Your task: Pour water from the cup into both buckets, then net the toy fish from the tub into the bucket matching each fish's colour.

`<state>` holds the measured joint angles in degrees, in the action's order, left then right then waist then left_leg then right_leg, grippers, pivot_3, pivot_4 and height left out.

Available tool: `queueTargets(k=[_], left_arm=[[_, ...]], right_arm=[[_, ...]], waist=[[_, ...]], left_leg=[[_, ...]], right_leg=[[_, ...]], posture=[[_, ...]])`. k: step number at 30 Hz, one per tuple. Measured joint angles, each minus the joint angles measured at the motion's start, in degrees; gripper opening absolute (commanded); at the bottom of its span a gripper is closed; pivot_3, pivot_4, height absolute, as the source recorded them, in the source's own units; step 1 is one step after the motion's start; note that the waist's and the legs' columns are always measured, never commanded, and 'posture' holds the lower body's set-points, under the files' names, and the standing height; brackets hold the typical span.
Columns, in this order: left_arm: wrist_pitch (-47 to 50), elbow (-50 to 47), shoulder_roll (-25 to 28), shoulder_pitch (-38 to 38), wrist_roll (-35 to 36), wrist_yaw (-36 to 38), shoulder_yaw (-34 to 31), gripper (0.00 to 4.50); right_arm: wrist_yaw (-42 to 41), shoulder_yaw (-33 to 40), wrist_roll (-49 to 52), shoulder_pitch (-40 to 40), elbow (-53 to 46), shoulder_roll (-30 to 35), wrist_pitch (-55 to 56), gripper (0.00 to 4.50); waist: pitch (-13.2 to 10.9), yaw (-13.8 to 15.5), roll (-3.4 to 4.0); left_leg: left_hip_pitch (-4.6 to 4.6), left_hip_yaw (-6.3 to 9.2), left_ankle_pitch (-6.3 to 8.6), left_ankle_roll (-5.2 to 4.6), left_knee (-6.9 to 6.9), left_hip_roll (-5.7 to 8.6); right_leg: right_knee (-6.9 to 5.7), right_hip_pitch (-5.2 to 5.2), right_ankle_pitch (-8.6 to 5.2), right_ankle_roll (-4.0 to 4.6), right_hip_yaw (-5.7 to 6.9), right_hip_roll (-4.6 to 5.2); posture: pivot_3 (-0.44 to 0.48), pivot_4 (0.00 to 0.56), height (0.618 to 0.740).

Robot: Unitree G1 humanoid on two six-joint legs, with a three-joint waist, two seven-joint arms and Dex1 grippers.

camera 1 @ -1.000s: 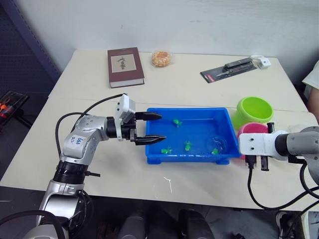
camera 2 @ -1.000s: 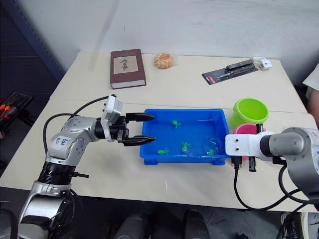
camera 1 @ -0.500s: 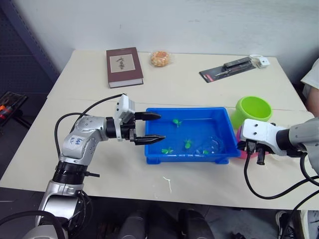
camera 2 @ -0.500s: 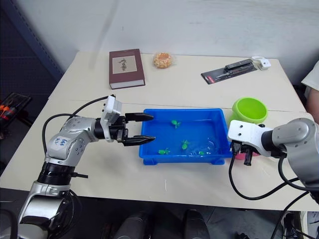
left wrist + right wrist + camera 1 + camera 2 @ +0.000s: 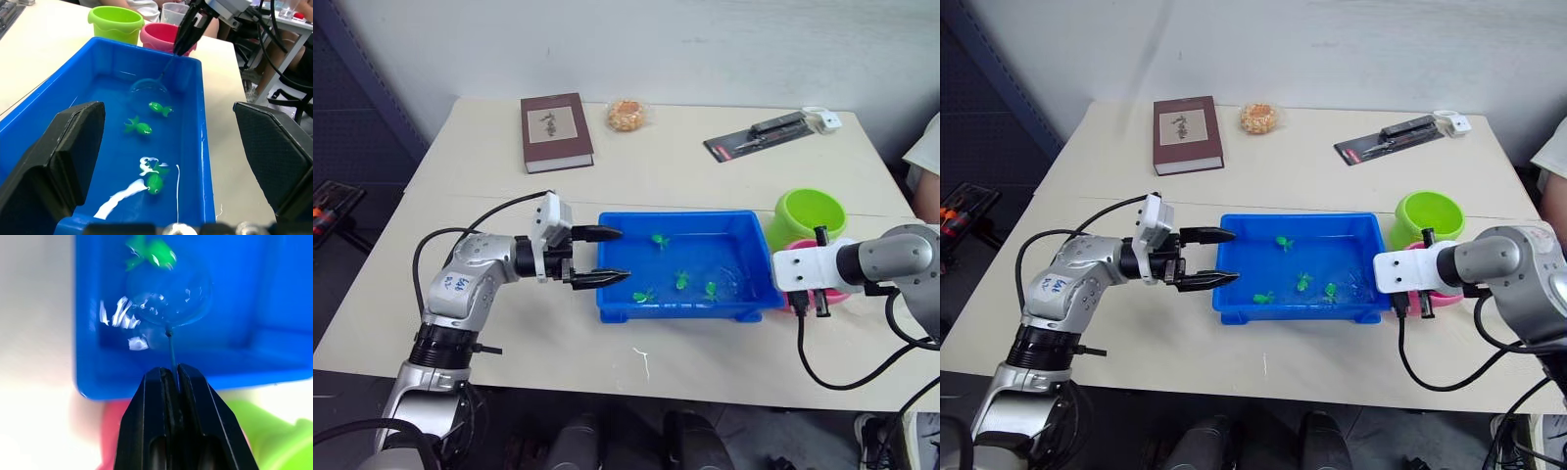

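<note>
The blue tub (image 5: 690,305) holds water and several green toy fish (image 5: 682,280). My right gripper (image 5: 811,307) is shut on the net's thin handle (image 5: 171,348) beside the tub's right end. The net's hoop (image 5: 149,87) lies under water next to a green fish (image 5: 160,108). Just behind that gripper, the pink bucket (image 5: 164,36) is mostly hidden in the eye views. The green bucket (image 5: 808,217) stands beyond the pink one. A clear cup (image 5: 172,11) shows behind the pink bucket. My left gripper (image 5: 607,257) hangs open and empty over the tub's left rim.
A dark red book (image 5: 556,130), a snack packet (image 5: 628,115) and a black tool on a card (image 5: 766,135) lie at the table's back. A person's sleeve (image 5: 925,157) shows at the right edge. Bare table lies in front of the tub.
My right gripper has drawn the net's hoop leftward through the water, and one green fish drifted left with it. My left arm has pulled back a little from the tub.
</note>
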<state>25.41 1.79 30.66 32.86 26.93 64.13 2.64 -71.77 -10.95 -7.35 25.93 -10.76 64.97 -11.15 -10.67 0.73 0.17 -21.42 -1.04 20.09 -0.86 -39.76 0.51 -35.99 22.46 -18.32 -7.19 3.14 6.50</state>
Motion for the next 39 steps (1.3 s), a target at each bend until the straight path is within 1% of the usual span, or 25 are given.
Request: queueTargets(k=[4, 9, 13, 17, 20, 24, 26, 28, 35, 39], left_arm=[[0.00, -0.50, 2.50, -0.33, 0.00, 1.62, -0.02, 4.49], [0.00, -0.62, 3.35, -0.59, 0.00, 2.19, -0.03, 4.49], [-0.10, -0.63, 3.84, -0.62, 0.00, 2.24, -0.28, 4.49], [-0.44, -0.63, 4.23, -0.98, -0.01, 2.25, -0.39, 4.49], [-0.51, -0.64, 4.38, -1.26, -0.02, 2.25, -0.50, 4.49], [-0.57, -0.62, 4.38, -1.26, -0.02, 2.24, -0.52, 4.49], [-0.58, -0.55, 4.20, -0.92, 0.06, 2.21, -0.58, 4.49], [-0.53, -0.49, 3.90, -0.50, 0.39, 2.16, -1.22, 4.49], [1.38, -0.09, 1.12, 2.27, 3.17, 0.87, -3.75, 4.49], [2.28, 1.07, -0.97, 4.69, 4.08, -0.62, -4.21, 4.49]], right_arm=[[-0.32, 0.02, 3.14, -0.02, -1.56, -2.89, -5.70, 0.00], [-0.04, 0.52, 6.35, 0.01, -2.78, -3.94, -12.90, 0.00], [-0.50, 3.67, 9.98, 0.09, -2.77, -3.66, -18.08, 0.00], [-2.12, 8.16, 15.30, -0.18, -2.78, -2.46, -21.83, 0.00], [-3.62, 12.50, 19.67, -3.24, -2.62, -1.77, -22.99, 0.00], [-3.27, 17.88, 23.18, -6.74, -2.24, -1.75, -24.21, 0.00], [-2.83, 21.05, 24.73, -9.70, -2.30, -1.73, -24.31, 0.00], [-1.94, 23.37, 25.85, -11.71, -2.44, -1.74, -25.04, 0.00], [4.07, 35.93, 29.37, -19.58, -5.61, -4.85, -25.55, 0.00], [8.36, 42.26, 29.56, -20.62, -5.34, -5.48, -24.94, 0.00]], waist=[[0.00, -0.12, 0.01], [0.00, -0.10, 0.01], [0.00, -0.03, 0.00], [0.00, -0.05, 0.00], [0.00, 0.18, 0.00], [0.00, 0.39, 0.00], [0.00, 0.54, 0.00], [0.00, 0.61, 0.00], [0.00, 0.65, 0.00], [0.00, 0.65, 0.00]], left_leg=[[-0.01, 0.03, 0.00, 0.00, -0.01, -0.01], [-0.03, 0.04, 0.00, 0.00, -0.02, -0.01], [-0.05, 0.05, 0.00, 0.00, -0.03, 0.00], [-0.05, 0.06, 0.00, 0.00, -0.03, 0.00], [-0.05, 0.07, 0.00, 0.00, -0.02, 0.00], [-0.05, 0.07, 0.00, 0.00, -0.03, 0.00], [-0.06, 0.07, 0.00, 0.00, -0.02, 0.00], [-0.07, 0.06, 0.00, 0.00, -0.03, 0.02], [-0.07, 0.08, 0.00, 0.00, -0.05, 0.02], [-0.07, 0.06, 0.00, 0.00, -0.07, 0.03]], right_leg=[[-0.01, 0.00, 0.00, 0.00, 0.03, 0.00], [0.00, 0.00, 0.00, 0.00, 0.04, 0.02], [0.01, 0.00, 0.00, 0.00, 0.05, 0.02], [0.01, 0.00, 0.00, 0.00, 0.05, 0.02], [0.02, -0.01, 0.00, 0.00, 0.07, 0.03], [0.00, -0.02, 0.00, 0.00, 0.07, 0.02], [0.01, -0.02, 0.00, 0.00, 0.08, 0.03], [0.00, -0.02, 0.00, 0.00, 0.07, 0.04], [-0.01, -0.03, 0.00, -0.01, 0.09, 0.02], [-0.03, -0.03, 0.01, -0.02, 0.07, 0.02]], posture=[[0.000, 0.150, 0.738], [0.000, 0.150, 0.738], [0.000, 0.150, 0.738], [0.000, 0.150, 0.738], [0.000, 0.150, 0.738], [0.000, 0.150, 0.738], [0.000, 0.150, 0.738], [0.000, 0.150, 0.738], [0.000, 0.150, 0.738], [0.000, 0.150, 0.738]])
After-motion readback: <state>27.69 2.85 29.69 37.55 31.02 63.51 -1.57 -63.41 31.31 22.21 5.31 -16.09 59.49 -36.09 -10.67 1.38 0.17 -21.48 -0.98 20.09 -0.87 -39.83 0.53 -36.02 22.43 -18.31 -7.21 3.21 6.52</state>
